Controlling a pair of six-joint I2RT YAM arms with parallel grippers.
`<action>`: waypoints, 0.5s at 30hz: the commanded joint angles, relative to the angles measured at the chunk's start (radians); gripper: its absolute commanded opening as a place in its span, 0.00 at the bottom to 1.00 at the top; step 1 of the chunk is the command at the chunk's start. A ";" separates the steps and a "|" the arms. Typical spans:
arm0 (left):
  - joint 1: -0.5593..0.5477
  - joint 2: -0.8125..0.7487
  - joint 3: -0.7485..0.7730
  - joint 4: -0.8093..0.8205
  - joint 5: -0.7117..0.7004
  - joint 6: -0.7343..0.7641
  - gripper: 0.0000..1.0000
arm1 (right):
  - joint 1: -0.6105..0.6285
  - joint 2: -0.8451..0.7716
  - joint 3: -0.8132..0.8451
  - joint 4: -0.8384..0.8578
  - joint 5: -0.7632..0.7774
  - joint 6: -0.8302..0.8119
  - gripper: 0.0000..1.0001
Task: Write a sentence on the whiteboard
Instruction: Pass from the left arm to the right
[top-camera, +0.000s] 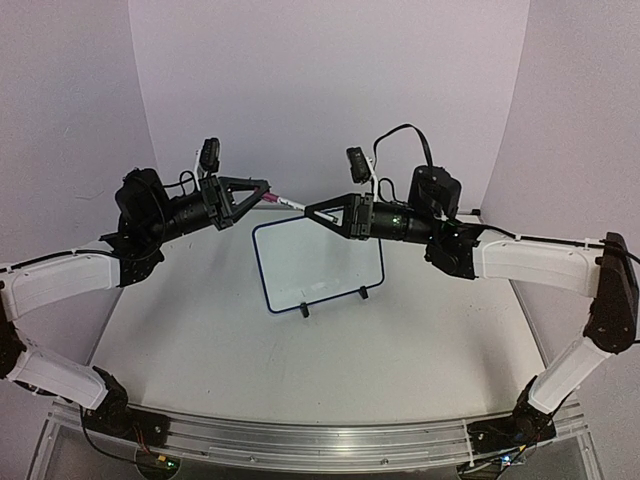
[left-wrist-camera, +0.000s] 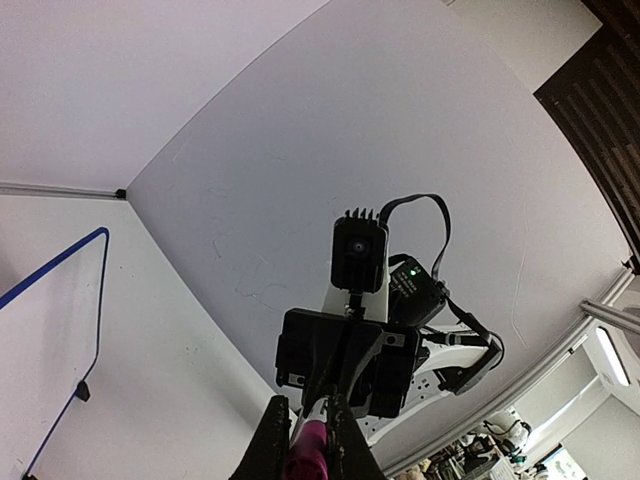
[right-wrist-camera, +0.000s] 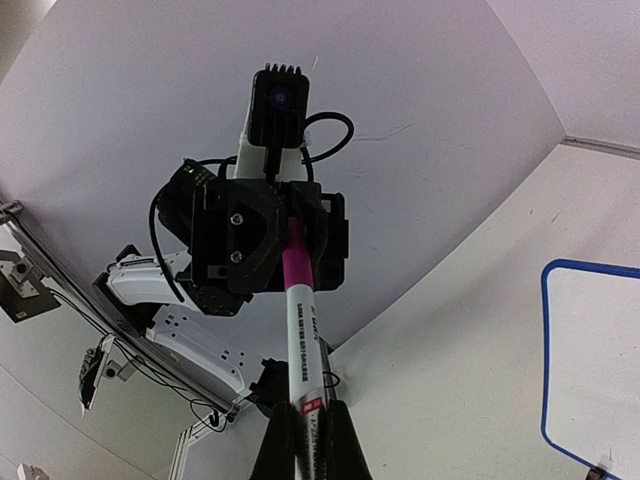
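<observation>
The whiteboard (top-camera: 318, 262), white with a thin dark-blue frame and two small black feet, stands tilted at the table's middle. Its face looks blank and the sentence is out of view. A marker (top-camera: 288, 203) with a white barrel and a pink end hangs in the air above the board's top left corner, held between both arms. My left gripper (top-camera: 268, 192) is shut on the pink end (left-wrist-camera: 306, 455). My right gripper (top-camera: 310, 213) is shut on the white barrel (right-wrist-camera: 300, 320). The two grippers (left-wrist-camera: 308, 400) (right-wrist-camera: 308, 408) face each other tip to tip. Part of the board (right-wrist-camera: 600, 360) shows in both wrist views.
The white table (top-camera: 330, 350) is ringed by pale walls at the back and sides. An aluminium rail (top-camera: 320, 440) carrying both arm bases runs along the near edge.
</observation>
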 joint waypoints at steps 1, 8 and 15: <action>-0.002 -0.018 -0.005 0.007 0.007 0.018 0.11 | 0.010 -0.036 -0.003 0.040 0.087 -0.021 0.00; -0.002 -0.032 -0.004 -0.056 0.012 0.062 0.52 | 0.009 -0.050 -0.014 0.026 0.117 -0.028 0.00; -0.002 -0.061 0.004 -0.116 -0.016 0.103 0.60 | 0.008 -0.041 -0.006 0.009 0.098 -0.031 0.00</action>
